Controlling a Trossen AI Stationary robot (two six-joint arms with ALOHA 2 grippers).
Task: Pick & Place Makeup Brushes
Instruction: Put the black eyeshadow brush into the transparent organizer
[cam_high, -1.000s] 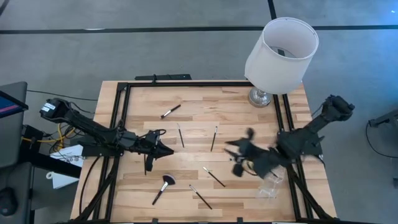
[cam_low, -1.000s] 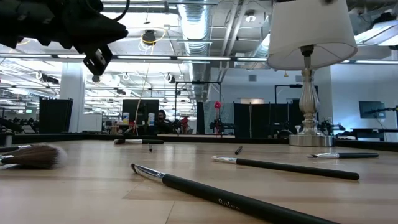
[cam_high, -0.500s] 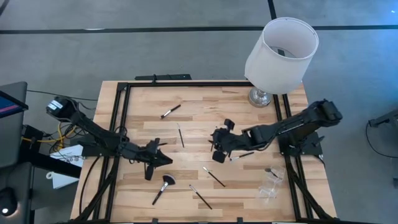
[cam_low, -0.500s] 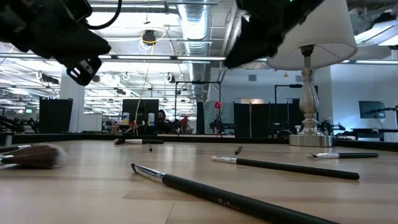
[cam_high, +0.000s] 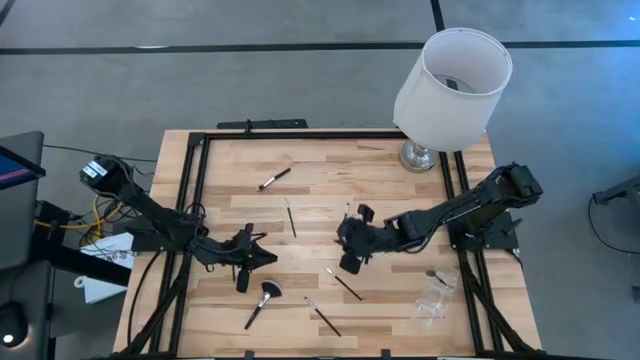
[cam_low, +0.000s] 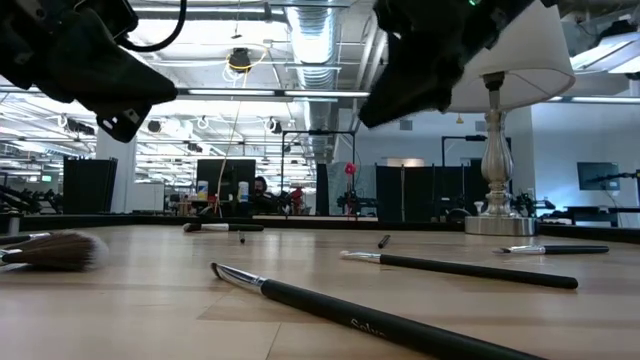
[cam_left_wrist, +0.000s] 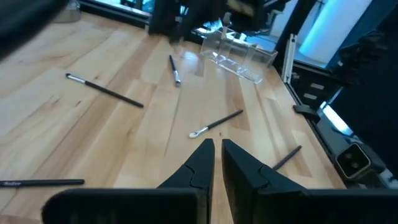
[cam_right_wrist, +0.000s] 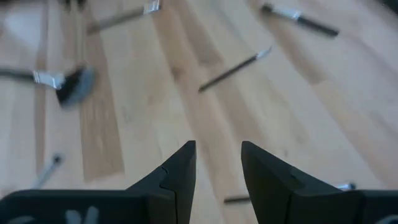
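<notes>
Makeup brushes lie scattered on the table, none gripped.

Left to right: the left gripper (cam_high: 243, 262) hangs over the table's left-middle with fingers together and empty, just above the fan brush (cam_high: 263, 298) near the front edge. Thin brushes lie toward the back edge (cam_high: 274, 179), at mid-table (cam_high: 290, 216), and near the front (cam_high: 343, 284) (cam_high: 322, 316). The right gripper (cam_high: 350, 240), fingers apart and empty, hovers mid-table over another thin brush (cam_high: 346, 212); the clear organizer (cam_high: 432, 295) sits at the front right corner. Risks, as I judge them: these slim handles could roll or skid under the descending fingers, and the closed left fingers would only push the fan brush. Compared with a second ago, the right arm has swung from beside the organizer out to mid-table, and the left gripper has drifted slightly toward the front edge.
</notes>
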